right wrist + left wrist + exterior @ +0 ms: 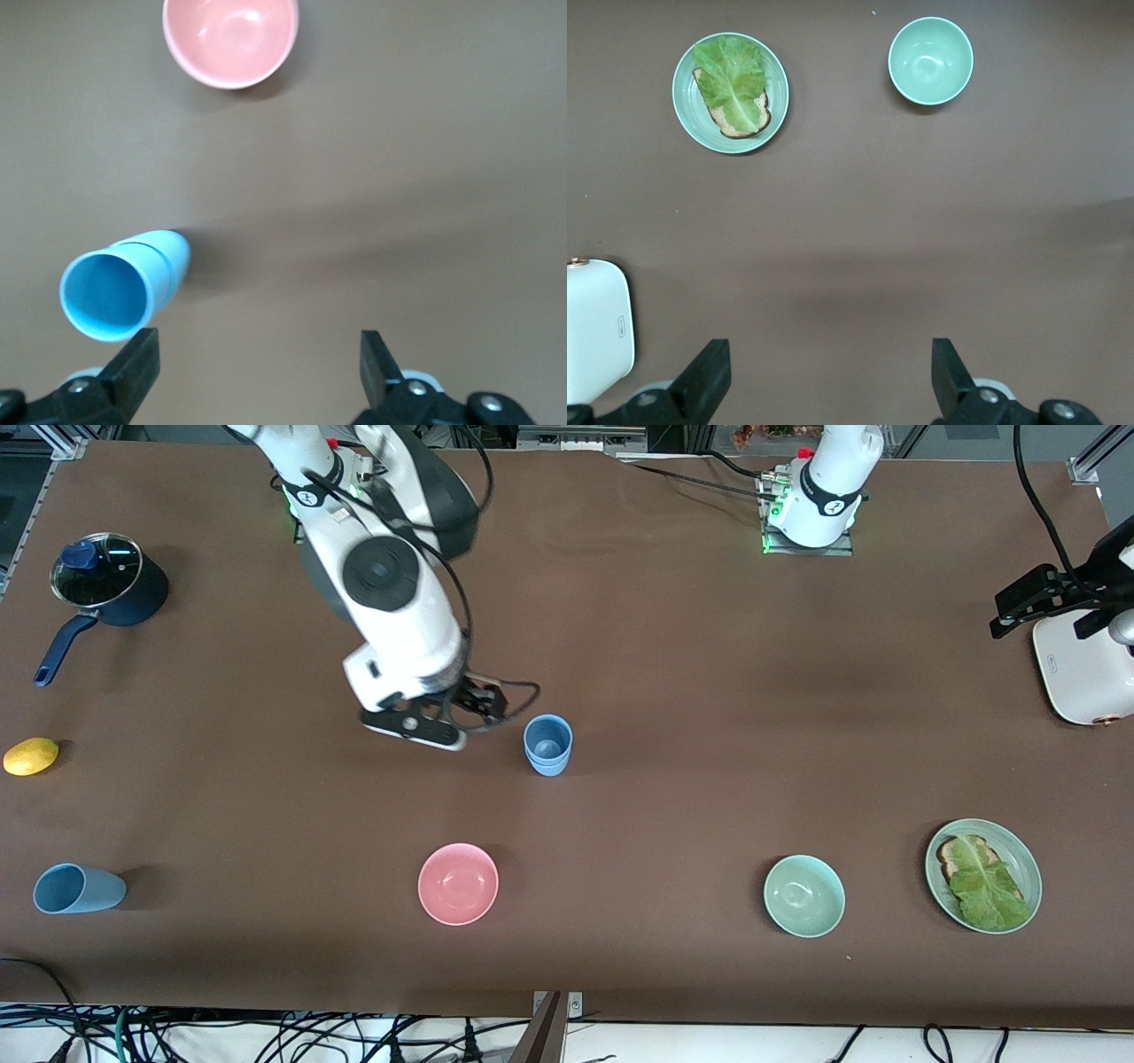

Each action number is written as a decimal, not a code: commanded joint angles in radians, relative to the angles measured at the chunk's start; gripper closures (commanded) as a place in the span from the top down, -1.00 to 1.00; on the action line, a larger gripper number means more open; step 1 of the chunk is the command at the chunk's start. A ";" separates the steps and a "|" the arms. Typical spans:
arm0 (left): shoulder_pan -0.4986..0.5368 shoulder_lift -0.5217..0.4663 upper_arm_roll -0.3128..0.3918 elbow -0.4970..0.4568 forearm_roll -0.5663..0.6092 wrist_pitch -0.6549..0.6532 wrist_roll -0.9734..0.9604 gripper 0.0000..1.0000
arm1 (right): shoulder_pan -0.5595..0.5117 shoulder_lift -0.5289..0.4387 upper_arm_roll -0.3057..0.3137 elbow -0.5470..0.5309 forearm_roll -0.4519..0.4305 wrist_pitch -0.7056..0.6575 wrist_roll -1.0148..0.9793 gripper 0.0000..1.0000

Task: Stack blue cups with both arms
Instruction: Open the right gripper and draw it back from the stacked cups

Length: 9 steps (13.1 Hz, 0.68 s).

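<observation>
Now we see right gripper (443,722) agape beside stacked cups (547,745), frame centre; left gripper (833,381) wide, waiting; next, fetch lone cup (78,888), lower left.

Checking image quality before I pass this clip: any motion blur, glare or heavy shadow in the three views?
Front view: the right arm is smeared by motion, the table things are sharp, and light glints on the pot's glass lid. Right wrist view: the stacked blue cups look soft, with a faint shadow band across the table. Left wrist view: soft shadow bands on the table, the mint-green bowl is crisp.
</observation>
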 commanded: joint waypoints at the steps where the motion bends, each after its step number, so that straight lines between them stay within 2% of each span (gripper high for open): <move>1: 0.003 -0.012 0.000 -0.010 -0.019 -0.002 0.023 1.00 | -0.010 -0.119 -0.077 -0.028 0.016 -0.114 -0.090 1.00; 3: 0.003 -0.012 0.000 -0.010 -0.019 -0.002 0.023 1.00 | -0.011 -0.168 -0.154 -0.027 0.023 -0.234 -0.152 1.00; 5: 0.002 -0.010 0.000 -0.010 -0.020 -0.003 0.021 1.00 | -0.010 -0.219 -0.267 -0.028 0.061 -0.281 -0.342 1.00; 8: 0.002 -0.010 0.000 -0.010 -0.036 -0.020 0.020 1.00 | -0.010 -0.234 -0.457 -0.034 0.184 -0.305 -0.605 1.00; 9: 0.002 -0.010 0.000 -0.010 -0.036 -0.022 0.020 1.00 | -0.020 -0.237 -0.490 -0.040 0.200 -0.303 -0.663 1.00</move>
